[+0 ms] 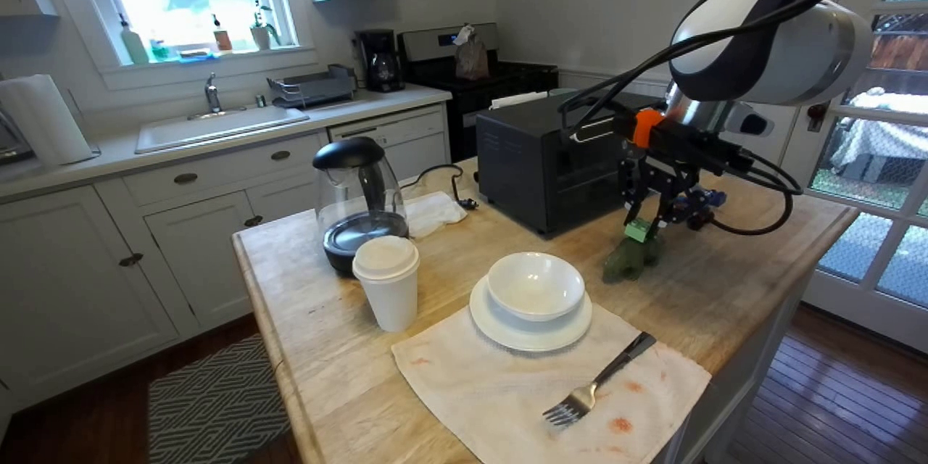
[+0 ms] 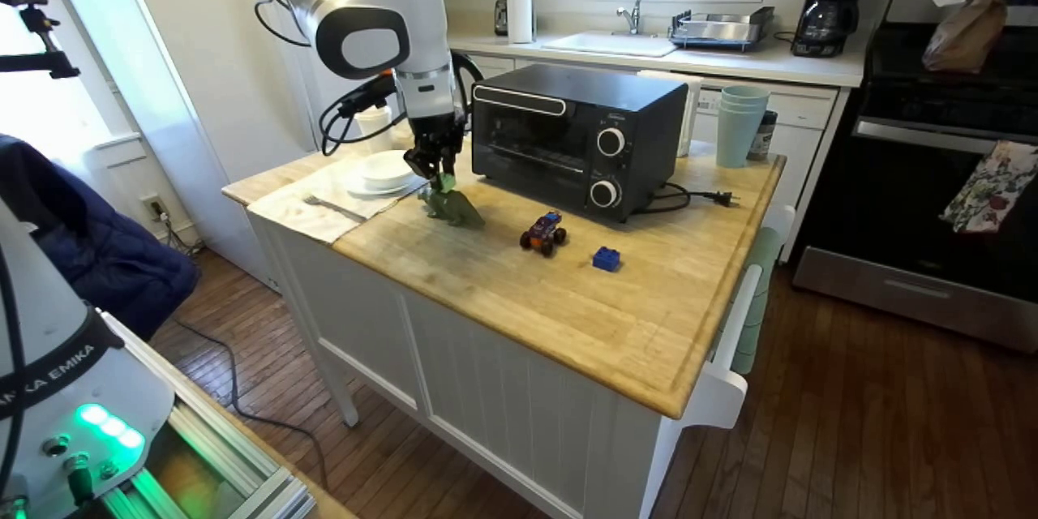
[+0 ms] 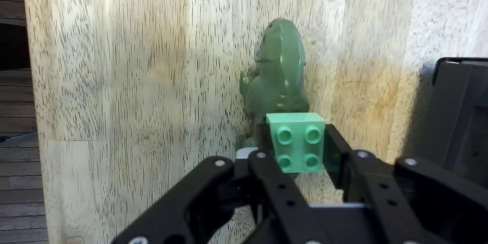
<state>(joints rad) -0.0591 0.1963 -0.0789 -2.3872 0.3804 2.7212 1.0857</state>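
Note:
My gripper (image 3: 296, 141) is shut on a light green toy brick (image 3: 297, 148) with round studs, one finger on each side of it. The brick also shows in both exterior views (image 1: 637, 230) (image 2: 443, 182). Under it, a dark green toy dinosaur (image 3: 281, 61) stands on the wooden table. The dinosaur shows in both exterior views (image 1: 625, 262) (image 2: 458, 211). In the wrist view the brick and fingers hide the rear part of the dinosaur. I cannot tell whether the brick touches the dinosaur's back.
A black toaster oven (image 2: 580, 138) stands close beside the gripper. A white bowl (image 1: 536, 286) on a plate (image 1: 533, 337), a fork (image 1: 602, 380), a cloth (image 1: 507, 406), a paper cup (image 1: 391, 290) and a kettle (image 1: 362, 210) are nearby. A toy truck (image 2: 543, 233) and blue brick (image 2: 606, 259) lie farther along.

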